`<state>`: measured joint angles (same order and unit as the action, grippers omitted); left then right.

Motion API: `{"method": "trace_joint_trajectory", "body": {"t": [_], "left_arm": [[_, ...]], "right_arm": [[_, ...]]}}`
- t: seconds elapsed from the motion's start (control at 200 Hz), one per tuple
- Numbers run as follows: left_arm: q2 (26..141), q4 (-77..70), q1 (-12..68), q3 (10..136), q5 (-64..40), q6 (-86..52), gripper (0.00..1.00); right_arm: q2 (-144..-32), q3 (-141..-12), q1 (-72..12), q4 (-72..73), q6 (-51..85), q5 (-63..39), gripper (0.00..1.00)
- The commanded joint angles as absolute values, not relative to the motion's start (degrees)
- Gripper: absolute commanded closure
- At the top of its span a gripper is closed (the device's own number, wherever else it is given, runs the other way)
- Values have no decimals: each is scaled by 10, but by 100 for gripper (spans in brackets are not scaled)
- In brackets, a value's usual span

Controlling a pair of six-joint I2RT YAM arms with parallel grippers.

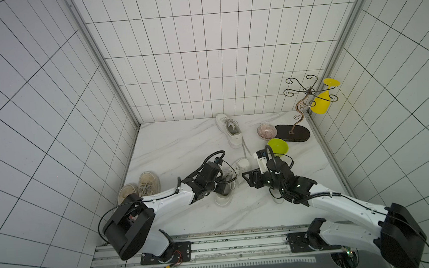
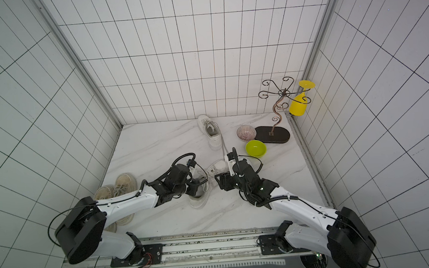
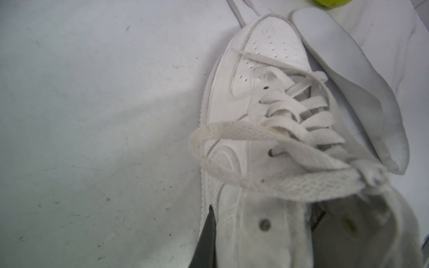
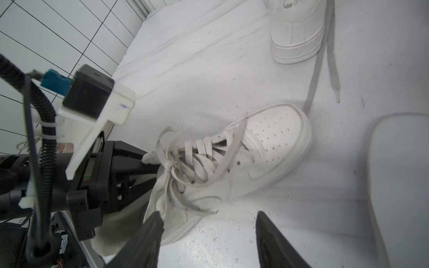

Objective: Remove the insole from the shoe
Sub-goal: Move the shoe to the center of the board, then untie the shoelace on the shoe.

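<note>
A white lace-up shoe (image 1: 240, 165) (image 2: 217, 165) lies mid-table, its toe pointing away from the arms. My left gripper (image 1: 225, 187) (image 3: 264, 213) is shut on the shoe's side wall at the opening. One finger (image 3: 209, 234) presses the outside and the other is inside. The white insole (image 3: 348, 81) (image 4: 399, 185) lies out of the shoe on the table beside it, one end curled up. In both top views my right arm hides the insole. My right gripper (image 1: 244, 179) (image 4: 209, 222) hangs open beside the shoe (image 4: 267, 143) with bare table between its fingers.
A second white sneaker (image 1: 230, 130) lies further back, its lace trailing toward the held shoe. Two beige shoes (image 1: 146, 184) sit at the left wall. A green bowl (image 1: 278, 146), a patterned bowl (image 1: 265, 132) and a wire stand (image 1: 293, 132) with a yellow goblet (image 1: 322, 102) stand at the right.
</note>
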<state>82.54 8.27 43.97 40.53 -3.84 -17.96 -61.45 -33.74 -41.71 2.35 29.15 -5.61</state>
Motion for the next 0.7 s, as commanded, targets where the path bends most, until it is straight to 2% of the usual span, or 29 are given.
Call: {"method": "trace_joint_trajectory", "body": {"t": [0.0,0.16,0.2,0.525,0.695], "left_arm": [[817,24,457,385,-67,-152,93],[809,3,458,371,-75,-147,97],[809,5,458,371,-68,-145,100],[785,-22,458,343,-62,-135,100],[788,-33,459,339,-72,-131,100]], "right_arm": [[-573,-276,-413,91,261,-94,36],[-526,-238,-414,129,235,-98,38],[-533,-248,-415,113,228,-102,38],[-606,-297,-417,60,209,-136,51],[-612,-308,-429,33,179,-103,51]]}}
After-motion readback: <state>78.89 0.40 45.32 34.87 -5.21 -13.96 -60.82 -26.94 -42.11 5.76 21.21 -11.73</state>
